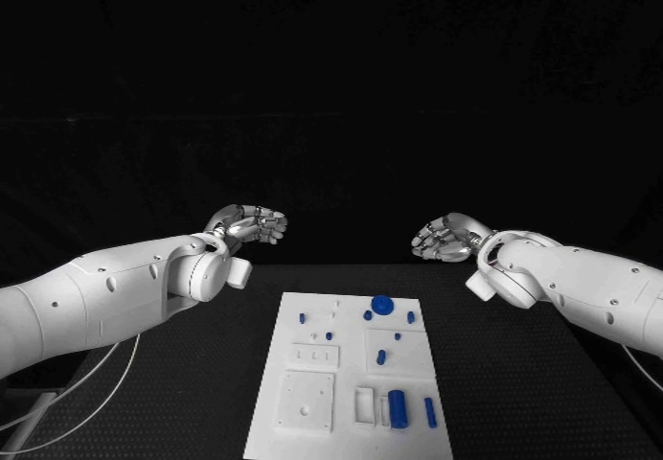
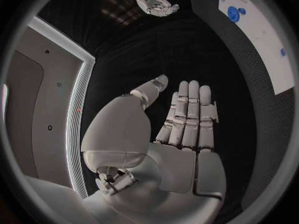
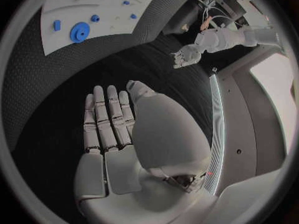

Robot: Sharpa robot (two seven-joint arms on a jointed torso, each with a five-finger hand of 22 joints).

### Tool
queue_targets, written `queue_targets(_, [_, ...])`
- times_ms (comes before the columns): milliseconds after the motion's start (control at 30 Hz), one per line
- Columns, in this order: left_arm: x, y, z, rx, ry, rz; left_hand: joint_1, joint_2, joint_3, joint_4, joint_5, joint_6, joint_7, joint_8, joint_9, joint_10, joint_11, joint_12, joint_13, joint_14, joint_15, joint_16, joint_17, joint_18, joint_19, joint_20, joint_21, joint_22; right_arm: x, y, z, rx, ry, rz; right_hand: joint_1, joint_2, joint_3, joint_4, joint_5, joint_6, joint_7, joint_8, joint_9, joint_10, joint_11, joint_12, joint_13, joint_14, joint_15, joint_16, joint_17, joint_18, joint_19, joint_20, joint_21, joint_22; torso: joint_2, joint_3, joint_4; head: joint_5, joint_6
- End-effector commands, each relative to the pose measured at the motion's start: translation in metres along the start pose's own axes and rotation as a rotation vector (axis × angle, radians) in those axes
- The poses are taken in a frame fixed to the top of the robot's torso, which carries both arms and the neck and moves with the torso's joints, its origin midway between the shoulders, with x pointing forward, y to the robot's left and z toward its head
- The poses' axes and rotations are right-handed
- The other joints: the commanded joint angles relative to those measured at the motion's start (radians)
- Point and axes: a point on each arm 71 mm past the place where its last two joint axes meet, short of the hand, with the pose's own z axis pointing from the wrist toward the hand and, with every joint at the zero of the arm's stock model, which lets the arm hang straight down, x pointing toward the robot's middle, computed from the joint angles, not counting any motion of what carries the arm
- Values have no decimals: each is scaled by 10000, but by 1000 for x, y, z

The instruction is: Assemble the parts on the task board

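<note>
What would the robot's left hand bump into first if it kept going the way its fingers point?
Probably nothing: the left hand holds its fingers half curled over bare black table, beside the task board.

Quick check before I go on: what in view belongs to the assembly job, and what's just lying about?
Job:
task board
blue parts, e.g. round disc and long cylinder
left hand and right hand, both holding nothing

Lying about:
black table
cables at its left edge
</note>
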Motion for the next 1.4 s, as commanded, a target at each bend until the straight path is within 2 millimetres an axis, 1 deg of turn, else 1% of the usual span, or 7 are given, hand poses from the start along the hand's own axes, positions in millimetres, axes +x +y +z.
queue_targets(33, [9, -4, -7, 320, 1030, 82, -139, -7, 64, -180, -59, 112, 86, -71, -3, 160, -62, 12, 45, 136, -42, 56, 32, 161, 138, -77, 84, -17, 5, 5, -2, -582, 412, -2195, -2630, -124, 2441, -3399, -286, 1032, -112, -815, -153, 1553, -328, -824, -131, 1251, -441, -219, 814, 280, 1431, -202, -170, -74, 125, -5, -30, -36, 65])
queue_targets(67, [9, -4, -10, 383, 1141, 96, -167, -5, 88, -234, -60, 121, 91, -92, -3, 165, -61, -10, 51, 135, -37, 50, 30, 147, 140, -94, 89, -33, 5, 6, -2, -625, 410, -2404, -3463, -5, 2933, -4356, -333, 1053, -110, -940, -177, 1632, -306, -968, -151, 1477, -483, -268, 965, 286, 1615, -221, -120, 10, 174, -8, -33, -42, 95])
queue_targets(167, [10, -5, -15, 491, 1365, 39, -305, -17, 101, -296, -84, 136, 101, -139, -2, 177, -53, -56, 65, 136, -28, 37, 27, 106, 147, -125, 106, -64, 5, 7, 0, -721, 343, -2844, -4370, 7, 3209, -5145, -585, 879, -144, -1117, -189, 1678, -266, -1125, -152, 2402, -908, 77, 1418, 292, 2559, -520, 411, 320, 262, -15, -53, -64, 110])
queue_targets(333, [14, -6, -23, 567, 1625, 88, -538, -109, 111, -360, -138, 116, 121, -228, -1, 135, -21, -159, 75, 88, 5, -14, 9, 40, 109, -179, 105, -123, 6, 10, 1, -943, 202, -3539, -4662, -117, 3189, -5291, -1095, 795, -106, -1171, -119, 1321, -184, -1258, -245, 3690, -1373, 700, 2119, 292, 3863, -1035, 1098, 632, 429, 6, -27, -97, 167])
queue_targets(700, [29, -9, -40, 598, 2189, -137, -783, -197, 173, -369, -194, 75, 155, -341, 18, 4, 57, -343, 75, 3, 68, -103, -20, -68, 18, -253, 99, -203, 23, 27, 2, -1671, 497, -5673, -4527, -237, 2996, -5293, -1303, 787, -93, -1295, -22, 1337, -436, -1244, -245, 5170, -1666, 3461, 4199, 292, 6142, -2176, 2891, 1529, 928, 3, 28, -248, 312])
queue_targets(1067, [38, -16, -47, 733, 2526, -243, -864, -206, 184, -346, -205, 72, 161, -366, 29, -6, 69, -379, 84, -3, 75, -116, -23, -98, 5, -279, 111, -221, 42, 46, 6, -1887, 318, -7332, -4965, -872, 2890, -5207, -1036, 596, -17, -1441, -53, 744, -236, -1261, -400, 5074, -1474, 4301, 4597, 292, 6267, -2350, 3571, 1514, 1321, 37, 71, -258, 420])
queue_targets(1400, [42, -17, -48, 733, 2670, -264, -938, -218, 192, -323, -211, 52, 171, -398, 37, -24, 80, -418, 92, -11, 80, -130, -25, -126, -9, -306, 122, -238, 58, 53, 9, -2092, 395, -8067, -4793, -1180, 3652, -5067, -1487, 681, -134, -1403, -17, 794, -271, -1231, -379, 4959, -1503, 4554, 4518, 292, 6141, -2355, 3854, 1497, 1603, 46, 123, -299, 524])
